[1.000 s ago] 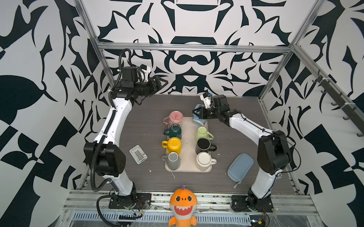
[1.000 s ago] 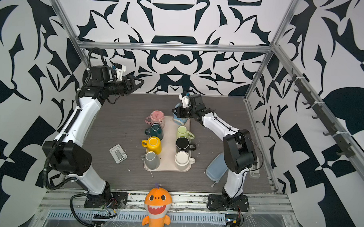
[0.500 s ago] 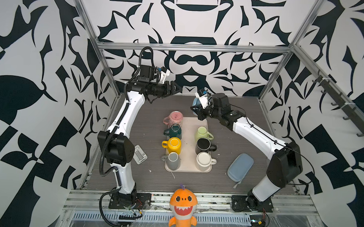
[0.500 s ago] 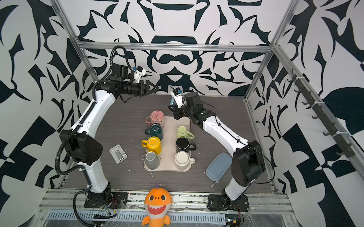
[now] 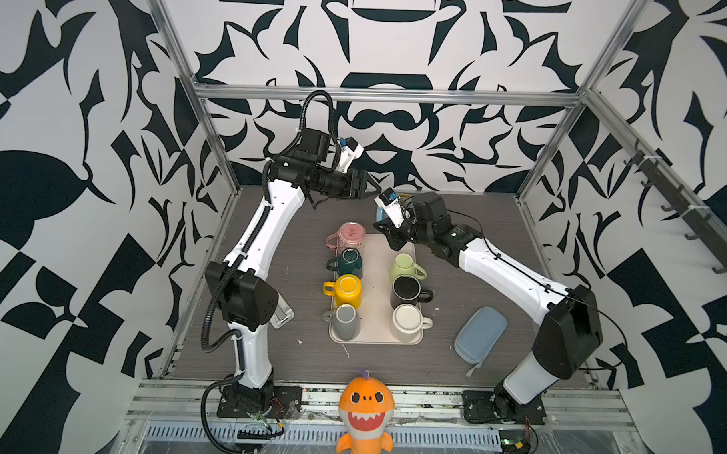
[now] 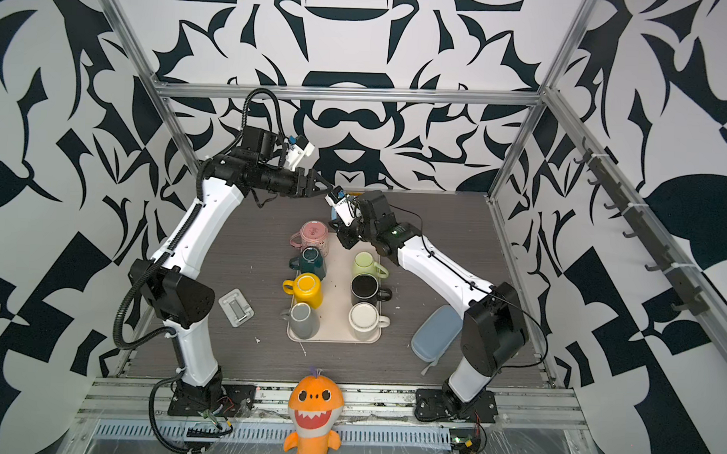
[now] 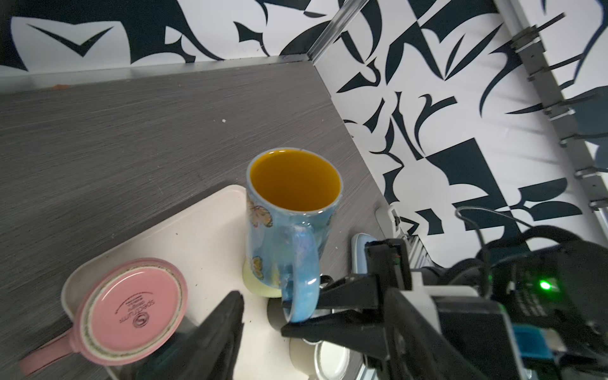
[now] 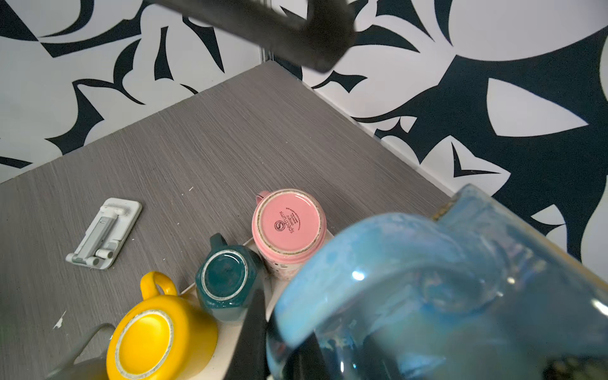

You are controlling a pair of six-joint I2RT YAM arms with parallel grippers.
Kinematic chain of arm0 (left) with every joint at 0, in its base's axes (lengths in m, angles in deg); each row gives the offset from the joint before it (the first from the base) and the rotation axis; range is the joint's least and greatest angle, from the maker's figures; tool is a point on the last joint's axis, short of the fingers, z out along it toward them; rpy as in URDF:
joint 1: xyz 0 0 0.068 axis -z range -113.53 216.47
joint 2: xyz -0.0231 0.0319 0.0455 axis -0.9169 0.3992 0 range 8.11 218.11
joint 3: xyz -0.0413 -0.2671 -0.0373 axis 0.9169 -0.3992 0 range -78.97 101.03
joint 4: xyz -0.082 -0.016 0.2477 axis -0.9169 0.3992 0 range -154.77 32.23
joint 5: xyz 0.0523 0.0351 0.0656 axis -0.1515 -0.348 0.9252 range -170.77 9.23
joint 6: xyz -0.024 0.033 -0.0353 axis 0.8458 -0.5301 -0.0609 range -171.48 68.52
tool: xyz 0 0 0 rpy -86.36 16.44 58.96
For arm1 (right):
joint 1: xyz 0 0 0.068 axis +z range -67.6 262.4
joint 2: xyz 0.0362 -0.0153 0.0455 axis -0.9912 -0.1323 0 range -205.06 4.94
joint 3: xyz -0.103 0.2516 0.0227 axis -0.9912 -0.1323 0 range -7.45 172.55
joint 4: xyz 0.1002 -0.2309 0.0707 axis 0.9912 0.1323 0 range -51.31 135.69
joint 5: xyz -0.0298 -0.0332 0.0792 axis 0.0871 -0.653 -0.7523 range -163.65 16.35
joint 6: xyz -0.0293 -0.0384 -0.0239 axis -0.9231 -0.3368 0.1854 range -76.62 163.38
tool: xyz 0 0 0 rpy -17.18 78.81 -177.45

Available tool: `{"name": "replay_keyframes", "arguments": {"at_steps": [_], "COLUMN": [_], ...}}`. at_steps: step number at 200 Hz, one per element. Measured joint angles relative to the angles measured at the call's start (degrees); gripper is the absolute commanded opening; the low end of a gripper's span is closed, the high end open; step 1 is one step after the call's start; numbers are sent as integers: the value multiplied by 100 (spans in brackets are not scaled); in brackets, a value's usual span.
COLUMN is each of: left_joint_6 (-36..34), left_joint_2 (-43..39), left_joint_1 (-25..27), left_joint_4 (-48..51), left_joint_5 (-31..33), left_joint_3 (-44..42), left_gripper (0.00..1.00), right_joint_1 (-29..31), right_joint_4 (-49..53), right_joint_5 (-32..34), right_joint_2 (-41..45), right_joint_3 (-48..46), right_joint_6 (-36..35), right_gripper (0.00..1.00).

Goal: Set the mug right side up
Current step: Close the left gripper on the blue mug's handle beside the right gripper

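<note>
The right gripper [image 7: 297, 324] is clamping its jaws on the handle of the blue mug [image 7: 289, 210], which is standing mouth-up, its yellow inside showing, raised over the far end of the cream tray [image 7: 197, 230]; whether its base is touching the tray is hard to make out. In both top views the blue mug is almost wholly hidden behind the right wrist, with only a sliver of blue [image 5: 379, 214] showing. The left gripper [image 5: 369, 189] is hanging above the bench [image 5: 307, 359] just beyond the tray's far end, its jaws parted and grasping nothing; both blurred fingers are showing in the left wrist view. On the tray's left row, the pink mug [image 5: 350, 237], teal mug [image 5: 347, 261], yellow mug [image 5: 347, 290] and grey mug [image 5: 344, 321] are all sitting bottom-up. On the right row, the green mug [image 5: 404, 267], black mug [image 5: 407, 291] and white mug [image 5: 408, 322] are sitting bottom-up. In the right wrist view the blue mug is filling the lower right of the frame, blurred and cut off, and the grey mug is barely visible at the edge.
</note>
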Motion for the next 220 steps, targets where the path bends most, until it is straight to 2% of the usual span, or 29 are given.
{"name": "replay_keyframes", "arguments": {"at_steps": [220], "left_joint_6": [48], "left_joint_2": [162], "left_joint_1": [275], "left_joint_4": [323], "left_joint_5": [-76], "left_joint_3": [-164], "left_gripper": [64], "right_joint_1": [74], "right_joint_4": [-284], "right_joint_5": [-118], "right_joint_2": [11], "right_joint_3": [0], "right_joint_6": [-35], "right_gripper": [0]}}
